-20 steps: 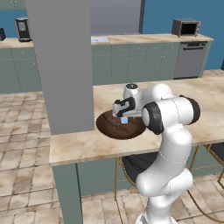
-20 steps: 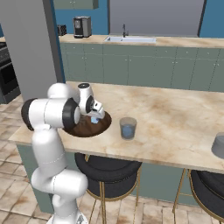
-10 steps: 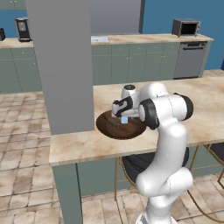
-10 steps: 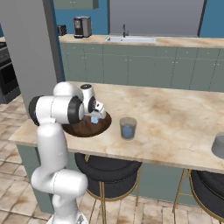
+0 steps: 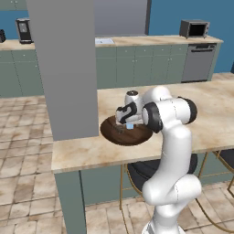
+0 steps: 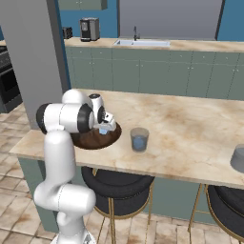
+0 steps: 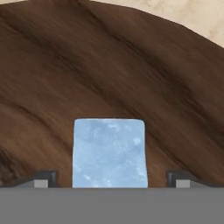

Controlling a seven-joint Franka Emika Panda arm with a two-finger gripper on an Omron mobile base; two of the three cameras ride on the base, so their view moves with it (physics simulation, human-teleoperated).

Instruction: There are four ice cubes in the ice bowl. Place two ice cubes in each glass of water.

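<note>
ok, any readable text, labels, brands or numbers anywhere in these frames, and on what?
None readable.
Black coffee machine on the back counter: no legible marking.
Dark microwave: front too small to read.
Dark brown wooden ice bowl, pale blue ice cube, clear glass of water: unmarked.

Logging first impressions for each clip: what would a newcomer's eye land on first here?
Probably the white arm bent low over the dark wooden ice bowl at the counter's near edge. In the hand view, a pale blue ice cube sits between the open gripper tips. A glass of water stands beside the bowl.
</note>
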